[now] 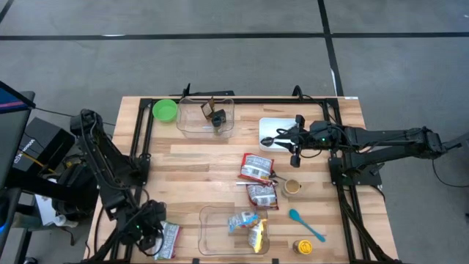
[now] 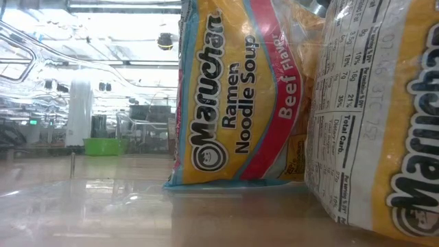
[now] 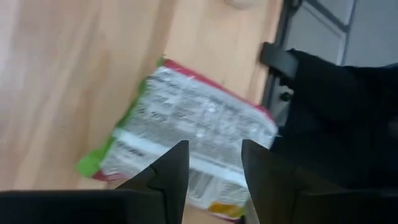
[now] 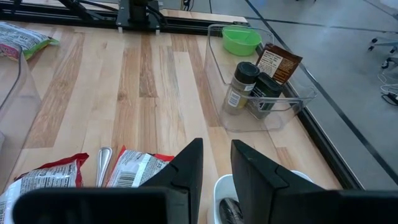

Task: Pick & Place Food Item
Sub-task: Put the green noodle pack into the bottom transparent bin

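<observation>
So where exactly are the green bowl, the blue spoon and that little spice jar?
green bowl (image 1: 165, 111): high view, middle of its inside.
blue spoon (image 1: 295, 215): high view, on its scoop end.
spice jar (image 4: 240, 87): right wrist view, on its label, inside the clear bin.

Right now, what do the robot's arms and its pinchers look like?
Both arms are dark, nearly black, built of jointed tube-like segments. The left gripper and the right gripper each end in two flat, wedge-shaped black fingers. A small green light glows near the right arm's wrist.
</observation>
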You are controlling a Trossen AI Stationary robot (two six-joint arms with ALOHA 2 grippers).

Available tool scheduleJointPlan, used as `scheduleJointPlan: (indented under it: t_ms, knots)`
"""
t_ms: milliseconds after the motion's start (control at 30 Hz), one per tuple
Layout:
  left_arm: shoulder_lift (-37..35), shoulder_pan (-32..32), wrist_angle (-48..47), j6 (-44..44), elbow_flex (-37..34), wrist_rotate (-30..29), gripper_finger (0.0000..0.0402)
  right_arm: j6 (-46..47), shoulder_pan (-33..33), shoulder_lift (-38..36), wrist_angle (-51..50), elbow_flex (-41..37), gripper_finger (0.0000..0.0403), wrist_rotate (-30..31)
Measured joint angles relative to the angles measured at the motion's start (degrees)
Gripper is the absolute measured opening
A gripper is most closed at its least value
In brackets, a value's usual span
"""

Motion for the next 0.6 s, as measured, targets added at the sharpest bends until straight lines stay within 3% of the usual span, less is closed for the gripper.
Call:
scheduleJointPlan:
  t_ms: [300, 600]
  knots:
    - [0.0, 2.54, 13.78, 8.26, 0.0, 1.95, 0.0094, 0.02, -0.01, 0.0, -0.02, 0.0, 0.0077, 0.0]
    - [1.01, 2.32, 20.43, 10.43, 1.41, 1.95, 0.0032, 0.0, -0.01, 0.0, 0.0, 0.0, 0.0077, 0.0]
